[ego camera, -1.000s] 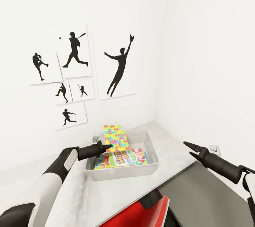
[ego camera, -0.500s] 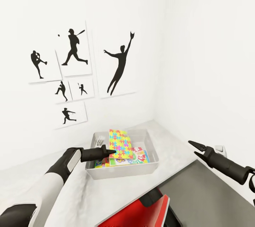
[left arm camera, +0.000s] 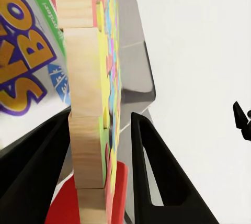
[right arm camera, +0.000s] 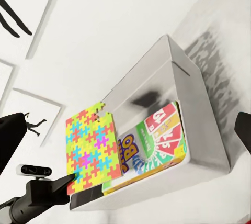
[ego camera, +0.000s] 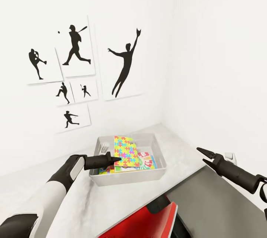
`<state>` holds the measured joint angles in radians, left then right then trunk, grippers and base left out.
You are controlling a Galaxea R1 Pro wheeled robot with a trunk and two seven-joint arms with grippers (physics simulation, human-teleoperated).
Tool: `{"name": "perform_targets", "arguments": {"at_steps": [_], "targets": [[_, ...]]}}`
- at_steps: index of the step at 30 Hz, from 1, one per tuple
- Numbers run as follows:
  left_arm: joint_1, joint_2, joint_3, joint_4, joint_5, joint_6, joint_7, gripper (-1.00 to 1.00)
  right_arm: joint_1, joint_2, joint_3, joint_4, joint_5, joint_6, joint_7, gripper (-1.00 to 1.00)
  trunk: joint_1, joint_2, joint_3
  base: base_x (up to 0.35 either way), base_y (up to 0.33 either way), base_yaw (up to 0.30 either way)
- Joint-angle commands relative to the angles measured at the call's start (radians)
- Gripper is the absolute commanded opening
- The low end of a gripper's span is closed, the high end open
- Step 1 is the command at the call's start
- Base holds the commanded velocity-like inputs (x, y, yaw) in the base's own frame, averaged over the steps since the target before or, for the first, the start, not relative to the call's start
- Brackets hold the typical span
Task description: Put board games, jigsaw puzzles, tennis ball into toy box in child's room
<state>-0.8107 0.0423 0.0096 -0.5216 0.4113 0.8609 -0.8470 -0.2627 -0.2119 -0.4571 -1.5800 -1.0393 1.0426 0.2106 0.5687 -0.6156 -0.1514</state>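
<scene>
My left gripper (ego camera: 118,159) has its jaws clamped on a jigsaw puzzle (ego camera: 126,151), tilted over the toy box (ego camera: 128,179) on the surface (ego camera: 92,201). Board games (ego camera: 147,161) lie inside. My right gripper (ego camera: 200,156) hangs apart, jaws spread.

wood-backed jigsaw puzzle (left arm camera: 86,103), matt grey toy box (ego camera: 128,178)

Two robot arms with smooth white shells that give way to matte black segments toward the wrists. Each ends in a black gripper, the left gripper (ego camera: 118,159) and the right gripper (ego camera: 200,156), with slim, tapering, pointed fingers (left arm camera: 157,182). Below, between the arms, the trunk (ego camera: 148,217) has glossy red panels around a black core.
</scene>
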Motion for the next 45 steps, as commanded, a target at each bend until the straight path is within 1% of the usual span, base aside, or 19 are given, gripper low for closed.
{"name": "perform_targets", "arguments": {"at_steps": [1,11,23,25,29,31,38,44,45], "targets": [[-0.001,0.000,0.001,0.000,0.001,0.004,-0.003,-1.00,-0.001,0.000,-0.002,0.000,0.010,0.005,0.010,1.00,0.000,-0.002,-0.003,0.000,0.000,0.000],[-0.001,-0.006,0.000,0.000,-0.003,0.004,0.005,-1.00,-0.001,0.001,-0.002,0.000,0.010,0.005,0.010,1.00,0.000,-0.002,-0.020,0.000,0.000,0.000],[-0.001,0.000,0.004,-0.009,0.001,-0.005,-0.006,-1.00,-0.001,0.002,-0.003,0.000,0.010,0.005,0.010,1.00,0.000,-0.002,-0.040,0.000,0.000,0.000],[-0.001,0.002,0.004,-0.010,0.001,-0.005,-0.014,-1.00,-0.001,0.002,-0.003,0.000,0.010,0.005,0.010,1.00,0.000,-0.002,-0.043,0.000,0.000,0.000],[-0.001,0.003,0.003,-0.011,0.000,-0.005,-0.063,-1.00,-0.001,0.002,-0.003,0.000,0.010,0.005,0.010,1.00,0.000,-0.002,-0.050,0.000,0.000,0.000],[-0.001,0.004,0.002,-0.011,-0.002,-0.005,-0.075,-1.00,-0.001,0.002,-0.003,0.000,0.010,0.005,0.011,1.00,0.000,-0.002,-0.053,0.000,0.000,0.000],[-0.001,0.004,0.003,-0.011,-0.003,-0.006,-0.083,-1.00,-0.001,0.003,-0.005,0.001,0.010,0.005,0.014,1.00,0.000,-0.002,-0.060,0.000,0.000,0.000],[-0.001,0.005,0.004,-0.011,-0.003,-0.008,-0.084,-1.00,-0.001,0.005,-0.006,0.003,0.013,0.005,0.044,1.00,0.000,-0.002,-0.061,0.000,0.000,0.000],[-0.001,-0.001,0.010,-0.016,0.002,-0.002,-0.078,-1.00,-0.003,0.011,-0.006,0.006,0.015,0.005,0.044,1.00,0.000,-0.002,-0.061,0.000,0.000,0.000]]}}
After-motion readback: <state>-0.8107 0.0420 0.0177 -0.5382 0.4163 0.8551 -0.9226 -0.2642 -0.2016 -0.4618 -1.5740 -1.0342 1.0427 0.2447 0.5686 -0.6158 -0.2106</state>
